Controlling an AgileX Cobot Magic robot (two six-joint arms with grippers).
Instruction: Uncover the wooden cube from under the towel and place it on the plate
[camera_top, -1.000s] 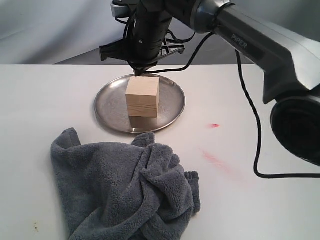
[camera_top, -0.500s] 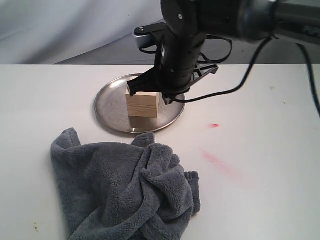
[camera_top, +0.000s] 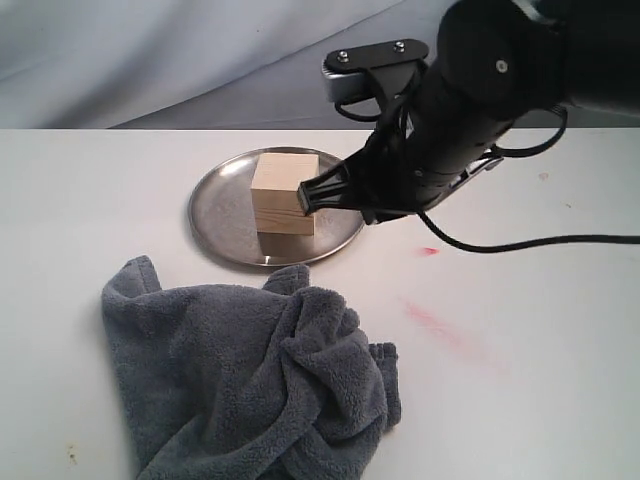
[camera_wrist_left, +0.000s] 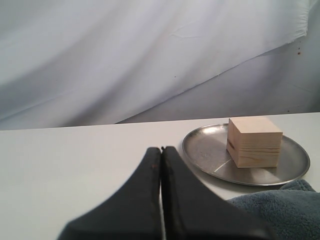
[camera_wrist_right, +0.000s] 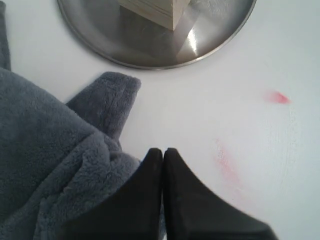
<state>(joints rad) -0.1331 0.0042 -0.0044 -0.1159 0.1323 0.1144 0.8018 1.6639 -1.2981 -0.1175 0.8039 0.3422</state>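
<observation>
Status: wooden cube (camera_top: 285, 192) is uncovered and sits upright on the plate (camera_top: 215, 222), slightly right of plate centre, upper middle of the exterior frame. It is fully inside the rim and nothing is on top of it. I'd call the place step done and the task essentially complete.

Right gripper (camera_wrist_right: 162, 151): fingers pressed together, nothing between them. In the exterior view its arm hangs over the plate's right rim, and the tip overlaps the cube's right face. That reads as line-of-sight overlap only, since the right wrist view shows the fingertips over bare counter (camera_top: 90, 200) by the towel's edge, off the plate.

Left gripper (camera_wrist_left: 161, 151): also together and empty. It is well above the counter with the plate and cube ahead of it, and it is not visible in the exterior view.

Towel (camera_top: 250, 380): bunched in the lower left, its top fold just short of the plate's near rim. I can't tell if they touch.

Next move, my call: move the right arm away to the right and toward the front. Keep it clear of the cube so it doesn't get nudged, and mind the cable trailing on the right.

Other: two red smears (camera_top: 430, 318) on the counter right of centre, not in the way. Grey backdrop cloth behind.
</observation>
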